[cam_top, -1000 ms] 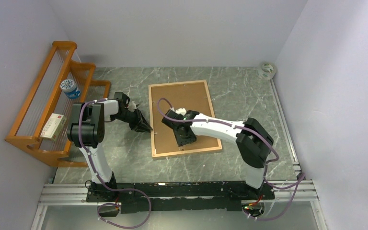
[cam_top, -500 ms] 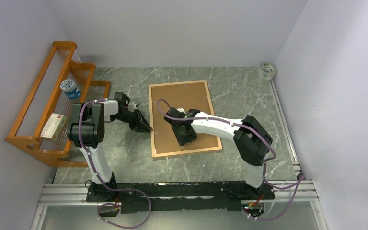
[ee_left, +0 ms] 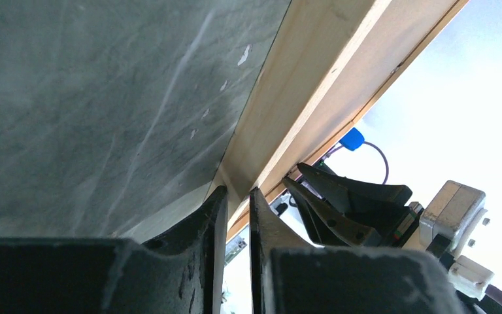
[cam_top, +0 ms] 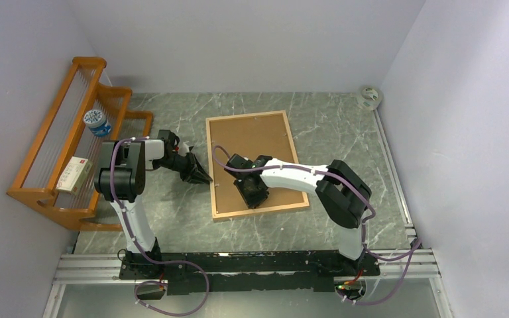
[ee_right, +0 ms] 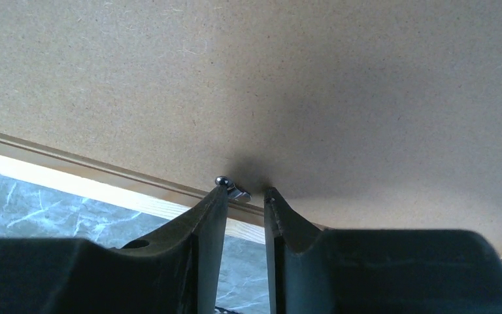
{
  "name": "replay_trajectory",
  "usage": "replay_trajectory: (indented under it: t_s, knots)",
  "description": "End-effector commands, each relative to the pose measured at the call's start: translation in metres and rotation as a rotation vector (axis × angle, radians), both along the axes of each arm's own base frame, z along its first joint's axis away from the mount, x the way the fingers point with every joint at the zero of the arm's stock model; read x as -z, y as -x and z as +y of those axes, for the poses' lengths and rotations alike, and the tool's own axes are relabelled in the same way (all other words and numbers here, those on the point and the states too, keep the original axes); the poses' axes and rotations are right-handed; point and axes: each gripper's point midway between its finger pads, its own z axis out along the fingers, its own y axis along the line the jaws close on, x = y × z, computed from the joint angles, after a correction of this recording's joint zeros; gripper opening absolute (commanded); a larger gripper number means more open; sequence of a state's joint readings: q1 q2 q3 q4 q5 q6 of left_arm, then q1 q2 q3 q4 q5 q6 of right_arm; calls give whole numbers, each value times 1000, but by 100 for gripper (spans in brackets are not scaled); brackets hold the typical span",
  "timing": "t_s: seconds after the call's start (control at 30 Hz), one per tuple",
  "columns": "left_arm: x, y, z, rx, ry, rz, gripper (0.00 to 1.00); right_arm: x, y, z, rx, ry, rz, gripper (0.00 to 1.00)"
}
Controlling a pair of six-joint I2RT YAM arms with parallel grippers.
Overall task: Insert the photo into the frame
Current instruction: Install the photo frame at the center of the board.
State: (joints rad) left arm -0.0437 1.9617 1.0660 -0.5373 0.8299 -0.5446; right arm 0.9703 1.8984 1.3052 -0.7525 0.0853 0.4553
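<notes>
**Top view.** The frame (cam_top: 211,165) lies flat, back up, in the middle of the table (cam_top: 331,132), slightly skewed to the table's edges. A brown board (cam_top: 252,136) fills it. The left gripper (cam_top: 202,177) is low over the table, with its tips at the frame side that faces the table's left edge. The right gripper (cam_top: 253,195) points down over the board, close to the frame side nearest the table's near edge. A rack (cam_top: 46,192) stands along the table's left edge and carries a tub (cam_top: 97,122) and a box (cam_top: 74,173). A tape roll (cam_top: 370,97) sits in the far right corner.

**Left wrist view.** The fingers (ee_left: 202,222) stand a very narrow gap apart. The frame's light-wood side runs diagonally away from the tips, which are right at that side. Whether they pinch the frame cannot be told. The right gripper's dark fingers show beyond the frame.

**Right wrist view.** The jaws are narrow but parted, and the board shows through the gap, so nothing is held. The tips are on the board just inside the frame's rail. A small metal clip (ee_right: 232,190) sits at that rail, and one fingertip touches it. The table shows beyond the rail.
</notes>
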Motion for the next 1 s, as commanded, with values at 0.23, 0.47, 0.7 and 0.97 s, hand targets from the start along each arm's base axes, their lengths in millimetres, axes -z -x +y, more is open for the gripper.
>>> replay_trajectory:
  t_s: [0.23,0.47,0.7,0.97]
  knots:
    - [31,17,8,13,-110,80,19,-17,-8,-1,59,-31,-42,34]
    - [31,17,9,15,-118,80,19,-18,-21,-18,127,-9,-73,41]
    - [32,18,10,17,-123,83,19,-13,-25,-28,137,43,-85,40]
    - [32,17,9,18,-117,82,19,-3,-11,-23,23,37,-28,40]
